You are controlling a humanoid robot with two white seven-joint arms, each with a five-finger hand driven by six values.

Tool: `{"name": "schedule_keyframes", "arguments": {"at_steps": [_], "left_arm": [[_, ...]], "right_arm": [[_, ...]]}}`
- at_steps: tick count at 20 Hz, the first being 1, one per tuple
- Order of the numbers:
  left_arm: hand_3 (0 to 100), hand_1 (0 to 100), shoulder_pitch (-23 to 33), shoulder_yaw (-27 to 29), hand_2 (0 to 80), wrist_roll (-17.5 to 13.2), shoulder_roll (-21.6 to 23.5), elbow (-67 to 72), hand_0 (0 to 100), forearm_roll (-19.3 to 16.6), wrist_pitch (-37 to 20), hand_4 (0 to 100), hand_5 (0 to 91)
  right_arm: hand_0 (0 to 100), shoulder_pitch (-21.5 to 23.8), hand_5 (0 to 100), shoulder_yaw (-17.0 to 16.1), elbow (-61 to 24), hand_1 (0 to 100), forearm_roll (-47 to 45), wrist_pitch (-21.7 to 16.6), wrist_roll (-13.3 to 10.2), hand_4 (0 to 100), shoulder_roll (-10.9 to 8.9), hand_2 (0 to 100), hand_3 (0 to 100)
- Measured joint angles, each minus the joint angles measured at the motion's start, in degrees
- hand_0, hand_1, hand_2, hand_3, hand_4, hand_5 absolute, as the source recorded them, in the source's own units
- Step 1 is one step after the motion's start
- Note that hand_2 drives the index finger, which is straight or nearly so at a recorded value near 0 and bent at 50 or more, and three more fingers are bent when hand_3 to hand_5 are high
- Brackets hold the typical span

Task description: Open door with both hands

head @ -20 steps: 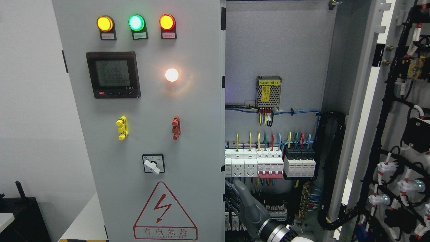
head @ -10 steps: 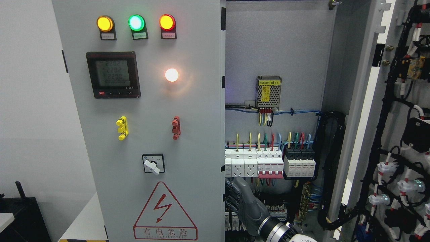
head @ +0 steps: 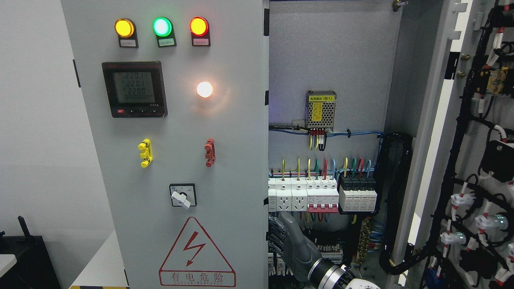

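Three top lamps [head: 161, 26], one white lamp [head: 204, 89], one meter [head: 134, 89].

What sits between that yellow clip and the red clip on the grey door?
Nothing: in the head view, the stretch of grey door between the yellow clip and the red clip is bare painted metal.

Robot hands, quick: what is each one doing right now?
Left hand: not in view.
Right hand: at the left door's inner edge; grip cannot be told.
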Motion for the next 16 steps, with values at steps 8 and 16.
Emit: {"name": "schedule_keyframes", "arguments": {"at_steps": [8, 16], "left_arm": [[0, 0, 0.02, 0.0, 0.0, 0.0, 0.0, 0.0, 0, -0.01, 0.0, 3, 0.0], [0, 0, 0.02, 0.0, 0.0, 0.0, 0.0, 0.0, 0, -0.03, 0.0, 3, 0.0]], "right_arm": [[0, -0.28, 0, 0.04, 0.09, 0, -0.07, -0.11, 2.02, 0, -0.22, 0, 0], [0, 0.12, 0, 0.04, -0.37, 0, -0.13, -0.19, 1.82, 0, -0.41, 0, 0]]}}
